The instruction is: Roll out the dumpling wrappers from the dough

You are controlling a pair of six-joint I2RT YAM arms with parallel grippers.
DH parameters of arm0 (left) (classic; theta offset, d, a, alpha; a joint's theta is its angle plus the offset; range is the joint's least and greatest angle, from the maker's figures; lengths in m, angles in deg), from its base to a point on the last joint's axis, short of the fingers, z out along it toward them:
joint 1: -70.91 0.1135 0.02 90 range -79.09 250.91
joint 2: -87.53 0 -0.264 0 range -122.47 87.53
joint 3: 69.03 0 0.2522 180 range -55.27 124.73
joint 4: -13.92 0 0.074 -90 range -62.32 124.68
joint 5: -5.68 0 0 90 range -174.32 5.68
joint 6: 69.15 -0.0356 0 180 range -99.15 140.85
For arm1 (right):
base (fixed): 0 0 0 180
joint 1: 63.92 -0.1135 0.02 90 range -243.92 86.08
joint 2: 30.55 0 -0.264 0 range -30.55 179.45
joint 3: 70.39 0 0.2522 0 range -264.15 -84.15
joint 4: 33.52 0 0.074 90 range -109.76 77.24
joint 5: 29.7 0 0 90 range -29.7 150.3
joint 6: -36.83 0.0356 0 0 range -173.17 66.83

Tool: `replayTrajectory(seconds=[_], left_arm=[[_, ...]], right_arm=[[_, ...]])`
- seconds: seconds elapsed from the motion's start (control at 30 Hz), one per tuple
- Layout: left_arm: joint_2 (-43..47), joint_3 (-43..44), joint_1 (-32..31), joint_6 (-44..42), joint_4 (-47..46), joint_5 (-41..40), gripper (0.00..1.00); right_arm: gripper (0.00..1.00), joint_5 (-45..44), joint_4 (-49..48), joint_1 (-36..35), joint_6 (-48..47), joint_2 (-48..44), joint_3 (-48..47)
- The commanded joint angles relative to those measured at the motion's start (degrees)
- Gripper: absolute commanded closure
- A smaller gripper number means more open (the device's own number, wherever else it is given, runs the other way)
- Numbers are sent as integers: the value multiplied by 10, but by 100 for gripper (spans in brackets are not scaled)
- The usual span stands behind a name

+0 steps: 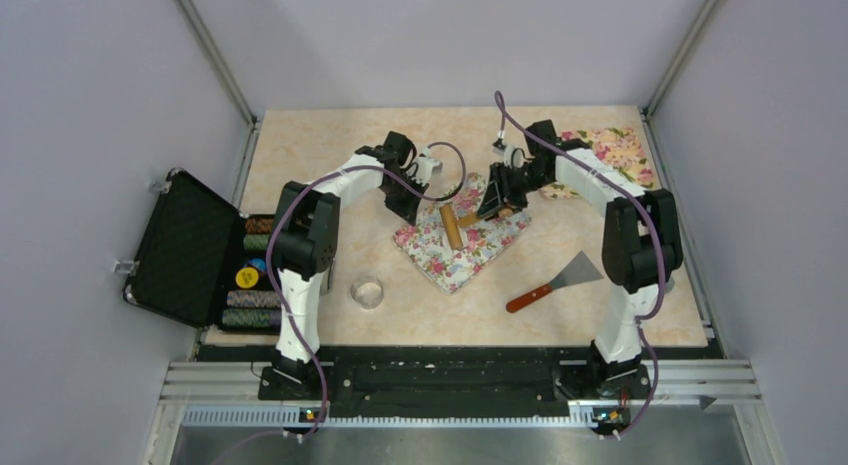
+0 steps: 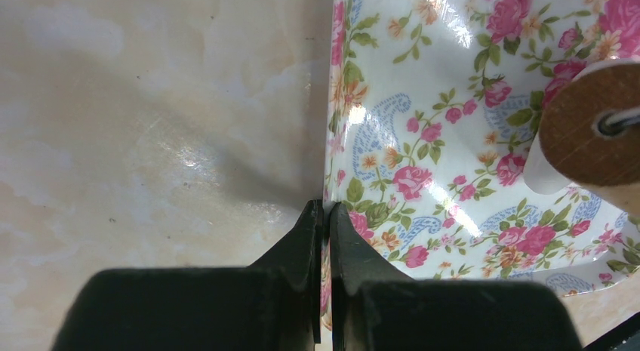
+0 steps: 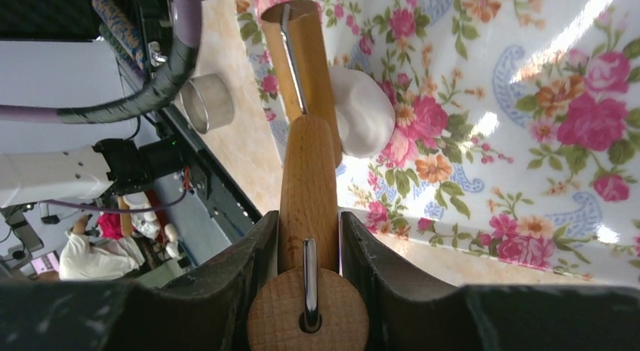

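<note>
Your left gripper [image 2: 325,212] pinches the mat [image 2: 453,102] edge, jaws closed on it: hold it flat. Your right gripper [image 3: 309,223] clamps the pin [image 3: 308,170] by its handle. The dough [image 3: 364,109], a thick lump, lies on the mat against the pin. Roll across its centre with light, even pressure.

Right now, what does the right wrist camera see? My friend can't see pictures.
The right gripper clamps a wooden rolling pin by its handle. The pin stretches away over a floral mat, with a white lump of dough right beside it.
</note>
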Motion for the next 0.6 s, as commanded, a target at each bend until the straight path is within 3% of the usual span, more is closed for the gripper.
replayTrajectory(seconds=[0.0,0.57], left_arm=[[-20,7,0,1,-4,-23,100],[-20,7,1,0,-4,-22,100]], right_arm=[[100,18,-4,2,-7,-49,22],[100,-20,15,2,-58,-75,63]])
